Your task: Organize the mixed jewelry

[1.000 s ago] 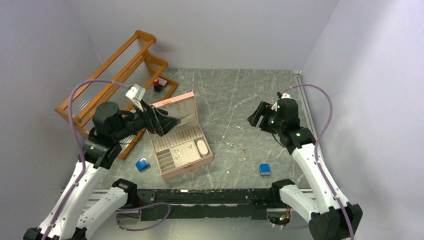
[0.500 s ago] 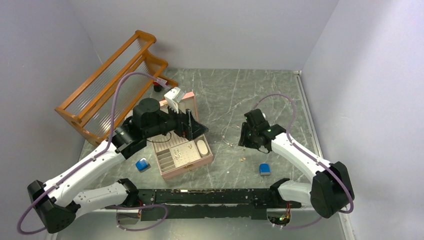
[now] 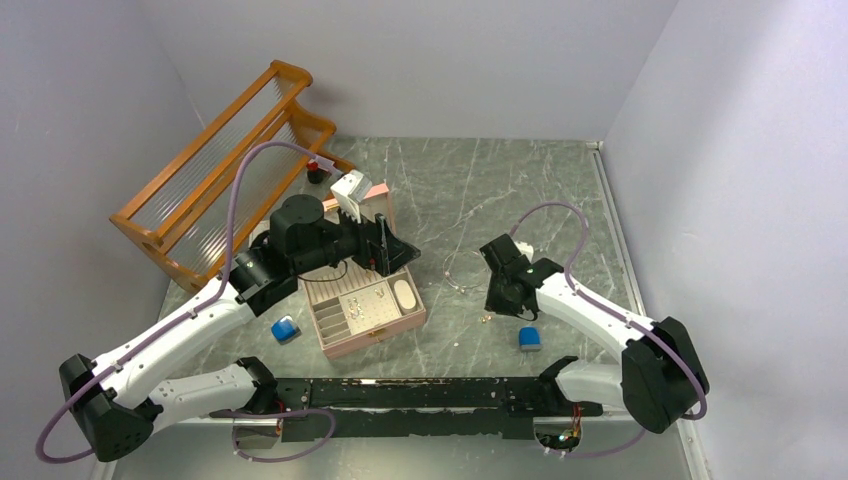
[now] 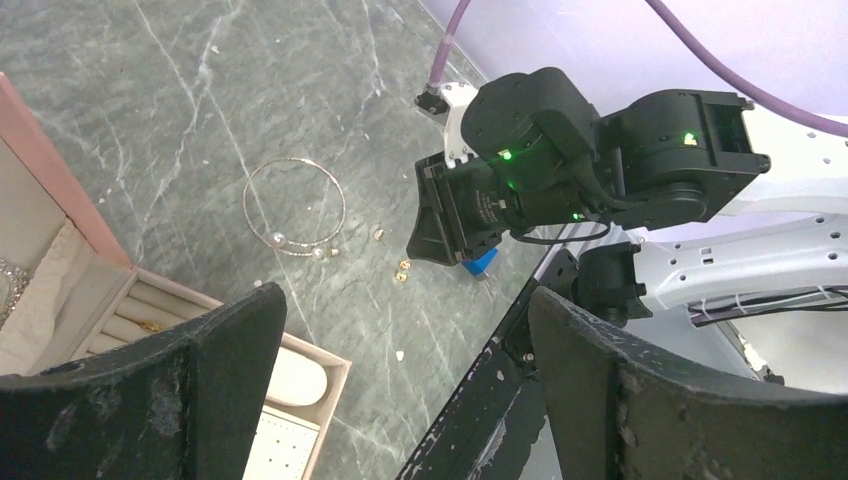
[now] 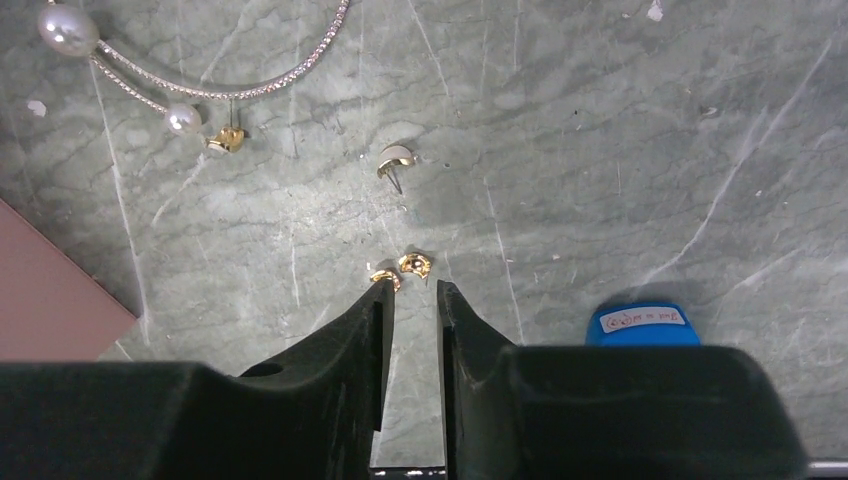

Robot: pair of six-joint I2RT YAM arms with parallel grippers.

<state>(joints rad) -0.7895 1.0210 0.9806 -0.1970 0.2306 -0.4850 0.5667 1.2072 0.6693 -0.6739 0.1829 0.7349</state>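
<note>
From my remote station, the loose jewelry lies on the grey marbled counter [image 3: 520, 190] about midway between its left and right edges, just right of the open pink box [image 3: 376, 339]. The thin hoop [image 5: 220, 94] is a pale gold wire with a fine beaded texture, its open ends capped by two white pearls [image 5: 65, 30]. A tiny gold piece [image 5: 228, 138] sits touching or just beside the smaller pearl. Nearer the near edge lies a gold stud [image 5: 397, 160] with a pale rounded face and its post pointing down and to the side. Nearer still, two small curled gold pieces [image 5: 413, 264] rest almost touching each other. My right gripper [image 5: 410, 300] hangs low over that pair, its black fingers [image 5: 365, 340] drawn close with only a narrow slot between them and nothing held. The tips sit just short of the two pieces. A blue block [image 5: 640, 325] with a white label lies near them, toward the near edge. My left gripper [image 4: 400, 340] hovers above the box's right side, spread wide and carrying nothing. Inside the box I make out a few small glinting items, too small to name.
</note>
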